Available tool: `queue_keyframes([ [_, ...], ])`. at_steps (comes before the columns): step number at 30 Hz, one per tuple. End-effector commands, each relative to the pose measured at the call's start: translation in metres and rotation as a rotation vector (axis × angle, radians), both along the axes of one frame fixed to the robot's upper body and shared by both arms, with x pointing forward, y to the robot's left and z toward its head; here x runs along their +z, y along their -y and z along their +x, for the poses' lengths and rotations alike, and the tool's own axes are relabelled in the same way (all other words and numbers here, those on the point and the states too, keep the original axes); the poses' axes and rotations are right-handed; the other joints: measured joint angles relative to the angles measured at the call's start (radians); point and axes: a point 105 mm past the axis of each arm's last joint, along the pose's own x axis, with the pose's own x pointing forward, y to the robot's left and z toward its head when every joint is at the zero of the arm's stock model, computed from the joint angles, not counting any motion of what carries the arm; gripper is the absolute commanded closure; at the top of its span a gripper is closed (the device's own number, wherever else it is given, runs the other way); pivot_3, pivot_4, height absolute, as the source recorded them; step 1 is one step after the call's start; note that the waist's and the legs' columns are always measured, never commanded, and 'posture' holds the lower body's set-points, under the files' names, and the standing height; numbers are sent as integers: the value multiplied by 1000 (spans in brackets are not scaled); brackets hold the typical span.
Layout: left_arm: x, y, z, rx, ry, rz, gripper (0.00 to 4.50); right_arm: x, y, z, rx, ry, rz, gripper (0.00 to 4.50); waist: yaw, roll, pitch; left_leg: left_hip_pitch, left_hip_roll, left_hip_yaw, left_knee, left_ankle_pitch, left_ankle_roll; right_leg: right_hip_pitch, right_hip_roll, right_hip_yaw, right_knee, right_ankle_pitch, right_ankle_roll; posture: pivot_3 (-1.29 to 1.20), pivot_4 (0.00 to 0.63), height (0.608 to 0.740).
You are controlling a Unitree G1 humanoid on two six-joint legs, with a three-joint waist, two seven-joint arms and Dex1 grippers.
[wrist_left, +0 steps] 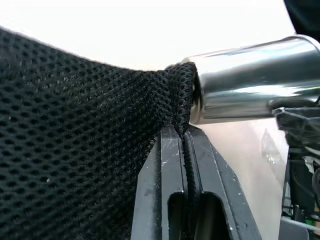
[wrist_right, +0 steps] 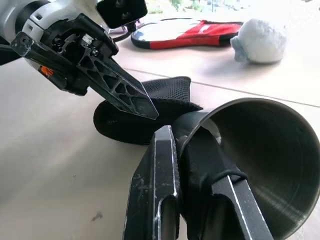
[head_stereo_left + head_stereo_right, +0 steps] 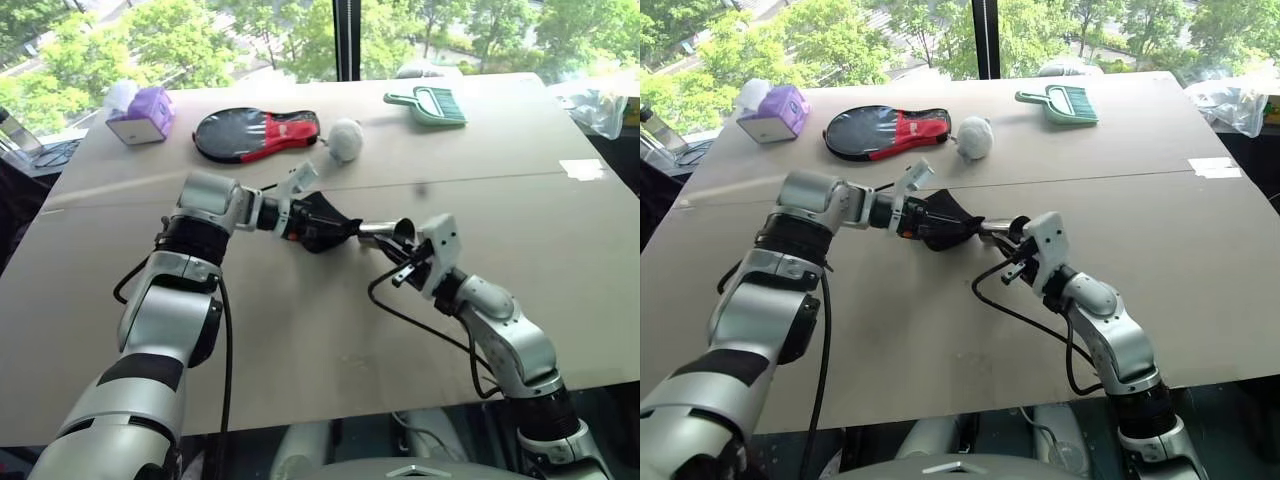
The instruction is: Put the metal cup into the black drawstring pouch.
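The metal cup (image 3: pixel 385 231) lies on its side just above the table, its open end toward my right arm. My right gripper (image 2: pixel 175 132) is shut on the cup's rim (image 2: pixel 260 150), one finger inside and one outside. The black drawstring pouch (image 3: pixel 325 225) of mesh fabric hangs left of the cup. My left gripper (image 1: pixel 185 132) is shut on the pouch's mouth edge. In the left wrist view the cup's base (image 1: pixel 250 75) meets the mouth, and the mesh (image 1: pixel 75 125) laps round its end. How far the base is inside is hidden.
At the back of the table lie a black-and-red paddle case (image 3: pixel 255 133), a white ball (image 3: pixel 345 140), a green brush and dustpan (image 3: pixel 430 105) and a purple tissue box (image 3: pixel 142 115). A plastic bag (image 3: pixel 600 110) sits off the far right corner. White tape (image 3: pixel 582 169) marks the right side.
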Motion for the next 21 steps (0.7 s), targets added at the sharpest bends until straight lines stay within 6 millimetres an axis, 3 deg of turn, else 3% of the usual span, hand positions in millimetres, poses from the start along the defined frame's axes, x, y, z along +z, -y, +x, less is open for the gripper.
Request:
queue_keyframes([
  [1,22,1,3,-77,231,65,4500,-2,-2,7,-37,36,-63,4474,-2,0,0,0,0,0,0,0,0,0,0,0,0,0,0,0,150,740],
  [5,28,0,0,-193,465,161,4500,-8,11,11,-101,33,-124,4474,-4,0,0,0,0,0,0,0,0,0,-1,0,-1,0,0,0,150,740],
  [9,14,-9,-8,-486,866,427,4500,-4,27,-1,-116,45,-144,4474,0,0,0,0,0,0,-1,0,0,0,-1,0,-1,0,0,0,150,740],
  [13,1,-21,-9,-638,1056,554,4500,-5,40,-14,-104,31,-192,4474,15,0,0,0,0,0,-1,0,0,0,-2,0,-2,0,0,0,150,740],
  [17,-2,-36,1,-647,1139,631,4500,-3,45,-18,-106,26,-211,4474,16,0,0,0,0,0,0,0,0,1,-2,-1,-1,0,0,0,150,740],
  [20,5,-33,12,-585,1225,643,3655,-3,44,-19,-103,26,-221,4500,13,0,0,0,0,0,0,0,0,1,-1,-1,-1,0,0,0,150,740],
  [21,7,-33,17,-571,1259,667,3165,-3,43,-19,-101,30,-225,4500,13,0,0,0,0,0,0,0,0,1,-1,-1,-1,0,0,0,150,740],
])
